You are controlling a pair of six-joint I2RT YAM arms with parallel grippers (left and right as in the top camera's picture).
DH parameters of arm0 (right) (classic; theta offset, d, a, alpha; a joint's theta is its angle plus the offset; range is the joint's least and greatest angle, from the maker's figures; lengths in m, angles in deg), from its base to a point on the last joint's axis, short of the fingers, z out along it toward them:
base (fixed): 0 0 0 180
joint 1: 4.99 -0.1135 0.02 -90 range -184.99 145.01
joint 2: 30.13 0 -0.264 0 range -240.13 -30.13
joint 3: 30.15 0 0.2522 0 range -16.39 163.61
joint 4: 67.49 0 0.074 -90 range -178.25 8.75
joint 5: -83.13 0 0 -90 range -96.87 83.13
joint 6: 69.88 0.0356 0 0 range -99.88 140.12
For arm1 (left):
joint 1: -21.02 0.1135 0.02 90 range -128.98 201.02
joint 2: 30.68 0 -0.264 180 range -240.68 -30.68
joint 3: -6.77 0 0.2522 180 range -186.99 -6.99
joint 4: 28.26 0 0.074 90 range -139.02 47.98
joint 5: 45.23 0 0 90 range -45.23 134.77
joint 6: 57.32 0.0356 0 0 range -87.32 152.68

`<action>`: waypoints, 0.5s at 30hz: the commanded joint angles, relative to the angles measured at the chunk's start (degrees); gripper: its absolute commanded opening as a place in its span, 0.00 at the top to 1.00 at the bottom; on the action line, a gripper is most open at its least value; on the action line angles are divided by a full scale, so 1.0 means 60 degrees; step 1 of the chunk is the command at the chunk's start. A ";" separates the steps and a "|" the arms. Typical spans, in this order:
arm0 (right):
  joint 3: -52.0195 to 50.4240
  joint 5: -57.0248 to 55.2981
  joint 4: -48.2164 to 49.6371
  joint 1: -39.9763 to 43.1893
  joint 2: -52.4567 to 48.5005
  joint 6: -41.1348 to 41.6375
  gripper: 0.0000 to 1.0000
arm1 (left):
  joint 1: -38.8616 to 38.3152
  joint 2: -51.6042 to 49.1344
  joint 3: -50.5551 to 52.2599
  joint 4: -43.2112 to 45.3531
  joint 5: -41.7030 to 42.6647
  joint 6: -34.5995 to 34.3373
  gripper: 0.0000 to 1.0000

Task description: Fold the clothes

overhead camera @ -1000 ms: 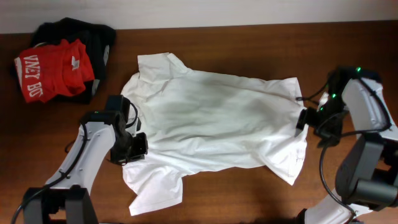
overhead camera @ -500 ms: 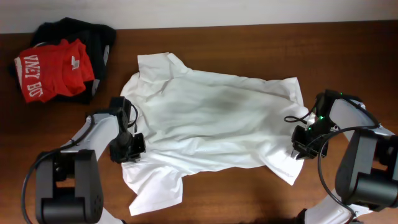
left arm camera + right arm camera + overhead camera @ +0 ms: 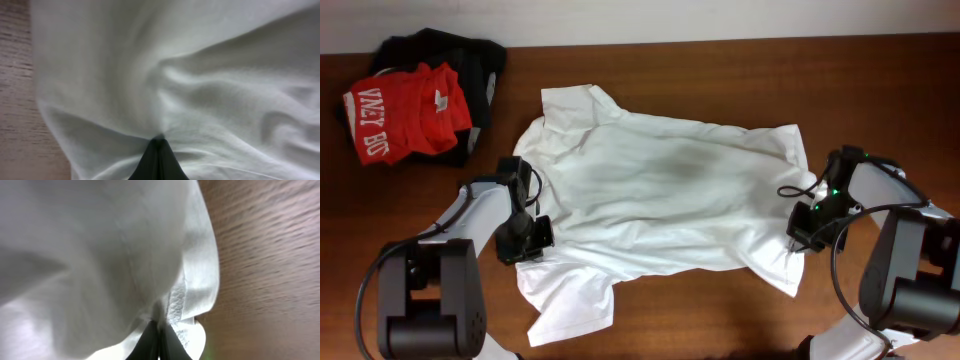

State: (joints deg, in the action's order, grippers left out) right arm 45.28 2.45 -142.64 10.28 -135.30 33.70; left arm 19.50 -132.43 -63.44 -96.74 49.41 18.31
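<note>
The left fingers [image 3: 157,162] are closed on the shirt [image 3: 670,200] near its sleeve, and the right fingers [image 3: 149,342] are seemingly pinched on its hem. The shirt is spread across the surface [image 3: 720,315]; no fold is made yet.

The T-shirt [image 3: 660,200] lies spread across the middle of the tabletop [image 3: 720,320], collar end toward 9 o'clock, hem toward 3. The left arm [image 3: 480,203] comes in from 8 o'clock, its jaws on the T-shirt's 9 o'clock edge; the right arm [image 3: 875,182] has its jaws on the 3 o'clock hem. At 10 o'clock, well apart, a small shirt [image 3: 405,120] lies on another garment [image 3: 480,60]
</note>
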 commanded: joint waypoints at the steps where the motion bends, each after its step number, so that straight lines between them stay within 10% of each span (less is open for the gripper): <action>1: 0.1035 -0.0911 -0.0681 -0.0033 0.0040 0.0546 0.96 | 0.0178 -0.0084 0.0044 -0.0146 -0.0430 -0.0029 0.99; 13: 0.3031 -0.2648 -0.2550 0.0168 0.0040 0.2007 0.93 | 0.2004 0.0994 -0.0845 -0.1858 -0.1424 -0.0532 0.99; 15: 0.3370 -0.2634 -0.2838 0.0164 0.0040 0.2007 0.60 | 0.2004 0.1767 -0.0845 -0.1953 -0.1410 -0.0528 0.99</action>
State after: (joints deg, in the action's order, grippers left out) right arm 62.02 -11.01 -158.02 11.00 -135.30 44.37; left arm 31.39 -129.79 -66.89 -107.56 41.10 15.91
